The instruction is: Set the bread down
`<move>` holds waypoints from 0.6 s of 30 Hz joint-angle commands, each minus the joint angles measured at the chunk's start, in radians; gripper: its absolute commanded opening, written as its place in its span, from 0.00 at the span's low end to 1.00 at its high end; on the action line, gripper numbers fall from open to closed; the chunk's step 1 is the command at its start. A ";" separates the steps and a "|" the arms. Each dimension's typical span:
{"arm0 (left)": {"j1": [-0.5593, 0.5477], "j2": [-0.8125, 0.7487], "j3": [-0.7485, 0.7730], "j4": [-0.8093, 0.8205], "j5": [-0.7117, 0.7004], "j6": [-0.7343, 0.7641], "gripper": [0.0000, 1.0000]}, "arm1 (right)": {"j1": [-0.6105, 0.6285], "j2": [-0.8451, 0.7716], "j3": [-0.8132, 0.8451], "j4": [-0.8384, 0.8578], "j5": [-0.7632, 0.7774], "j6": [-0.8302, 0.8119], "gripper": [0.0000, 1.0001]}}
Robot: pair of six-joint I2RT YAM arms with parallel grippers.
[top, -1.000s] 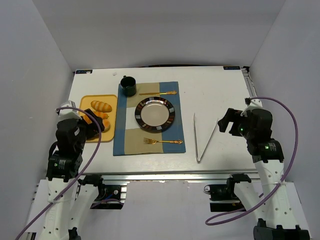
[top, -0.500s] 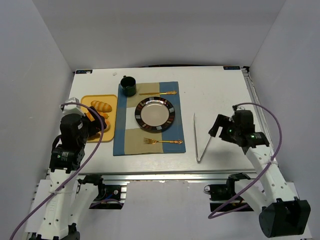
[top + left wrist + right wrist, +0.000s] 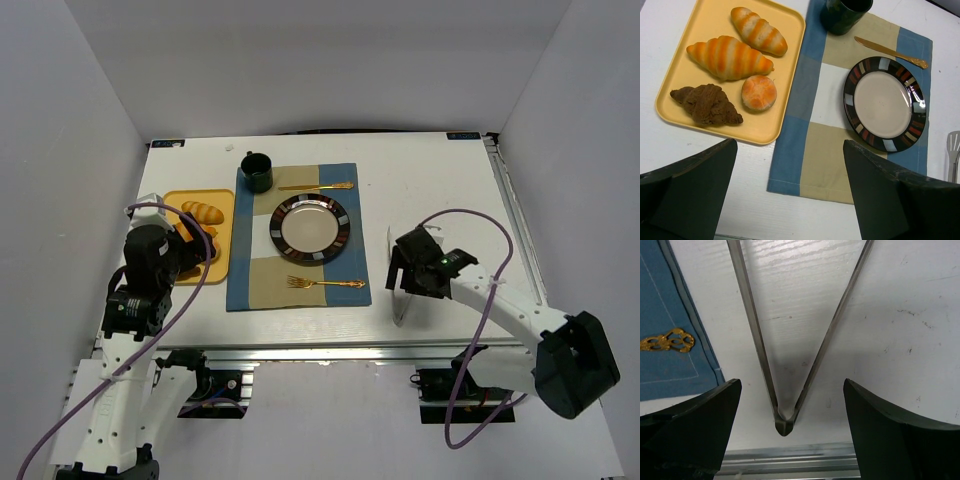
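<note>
Change: the right gripper has swung in from the desk's right side and is now over the tongs, right of the plate.
Right jaws: spread wide either side of the tongs' hinge, gripping nothing.
Left jaws: the left gripper is spread wide and empty.
Bread: on the tray, left of the plate. The left wrist view shows it all; from above the arm covers part of it.
</note>
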 commanded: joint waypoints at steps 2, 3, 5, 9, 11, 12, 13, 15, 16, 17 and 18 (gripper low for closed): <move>-0.004 -0.006 -0.012 -0.002 0.005 0.013 0.98 | 0.029 0.035 0.053 -0.010 0.122 0.081 0.89; -0.004 -0.005 -0.010 -0.005 0.005 0.013 0.98 | 0.030 0.038 0.052 0.001 0.121 0.084 0.89; -0.004 -0.002 -0.008 -0.007 0.006 0.012 0.98 | 0.029 0.052 0.056 0.023 0.121 0.088 0.89; -0.004 0.001 -0.005 -0.005 0.009 0.012 0.98 | 0.030 0.098 0.079 0.036 0.124 0.095 0.89; -0.004 0.001 -0.005 -0.005 0.008 0.010 0.98 | 0.030 0.118 0.081 0.053 0.108 0.090 0.89; -0.004 0.003 -0.004 -0.005 0.006 0.010 0.98 | 0.030 0.132 0.081 0.066 0.102 0.092 0.89; -0.004 0.004 -0.004 -0.007 0.006 0.010 0.98 | 0.030 0.139 0.081 0.072 0.101 0.095 0.89; -0.004 0.003 -0.001 -0.010 0.005 0.012 0.98 | 0.030 0.153 0.081 0.086 0.098 0.096 0.89; -0.004 0.003 -0.001 -0.011 0.003 0.012 0.98 | 0.030 0.168 0.079 0.089 0.099 0.099 0.89; -0.004 0.004 -0.002 -0.013 0.003 0.012 0.98 | 0.030 0.176 0.078 0.090 0.099 0.101 0.89; -0.004 0.003 -0.004 -0.013 0.002 0.012 0.98 | 0.030 0.188 0.075 0.098 0.099 0.102 0.89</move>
